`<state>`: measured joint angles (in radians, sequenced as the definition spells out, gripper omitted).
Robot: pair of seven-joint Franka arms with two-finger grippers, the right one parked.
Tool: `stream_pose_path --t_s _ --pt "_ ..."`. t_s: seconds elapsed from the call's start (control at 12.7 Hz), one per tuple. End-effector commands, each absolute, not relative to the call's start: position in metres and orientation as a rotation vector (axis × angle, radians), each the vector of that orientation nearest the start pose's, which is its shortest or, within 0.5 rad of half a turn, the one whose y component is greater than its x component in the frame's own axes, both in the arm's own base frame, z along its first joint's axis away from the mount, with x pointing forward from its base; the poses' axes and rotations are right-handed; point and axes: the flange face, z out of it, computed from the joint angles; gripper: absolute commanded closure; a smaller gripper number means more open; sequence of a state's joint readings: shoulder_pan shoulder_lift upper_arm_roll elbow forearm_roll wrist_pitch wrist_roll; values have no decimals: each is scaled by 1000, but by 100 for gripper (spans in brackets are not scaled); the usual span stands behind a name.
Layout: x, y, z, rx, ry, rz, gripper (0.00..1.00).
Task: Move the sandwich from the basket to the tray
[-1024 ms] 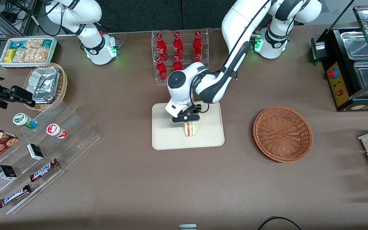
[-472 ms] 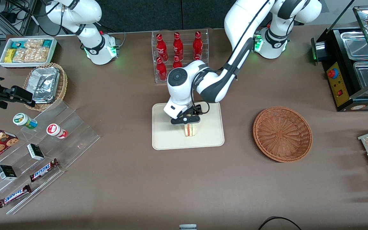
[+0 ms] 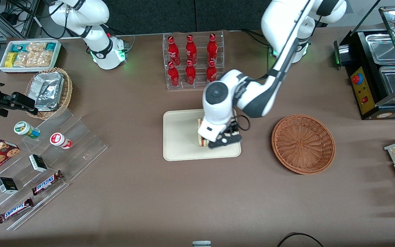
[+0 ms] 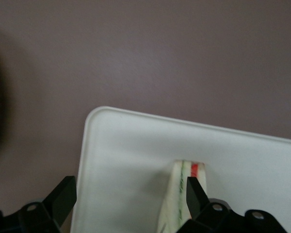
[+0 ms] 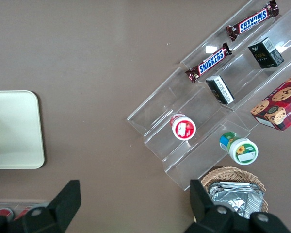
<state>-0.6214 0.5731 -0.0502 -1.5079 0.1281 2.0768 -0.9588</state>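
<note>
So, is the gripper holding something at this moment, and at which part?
Nothing is held. The gripper is open above the tray, and the sandwich stands free on the tray beside one finger, not between the two.

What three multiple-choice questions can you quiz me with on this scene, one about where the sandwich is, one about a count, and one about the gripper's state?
1. Where is the sandwich?
A. in the basket
B. on the tray
C. on the bare table

2. How many red bottles stand in the clear rack?
A. four
B. six
C. eight

3. What is the gripper doing?
A. open, holding nothing
B. shut on the sandwich
C. shut on a bottle

Answers:
1. B: the sandwich stands on the tray, while the basket holds nothing.
2. B: the front view shows two rows of three bottles.
3. A: in the wrist view the fingers stand wide apart over the tray, with the sandwich beside one finger and not clamped between them.
</note>
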Motion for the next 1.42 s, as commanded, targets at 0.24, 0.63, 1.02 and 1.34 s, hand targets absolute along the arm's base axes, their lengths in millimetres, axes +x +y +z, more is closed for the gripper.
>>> stream_pose_path --t_s 0.24,0.63,1.02,1.34 --pt "591 -313 368 -3123 -257 80 0" --pt "608 -231 394 -3125 -161 218 0" --pt "601 -150 459 -3138 -131 299 0" --pt "580 -81 522 -3162 -37 305 0"
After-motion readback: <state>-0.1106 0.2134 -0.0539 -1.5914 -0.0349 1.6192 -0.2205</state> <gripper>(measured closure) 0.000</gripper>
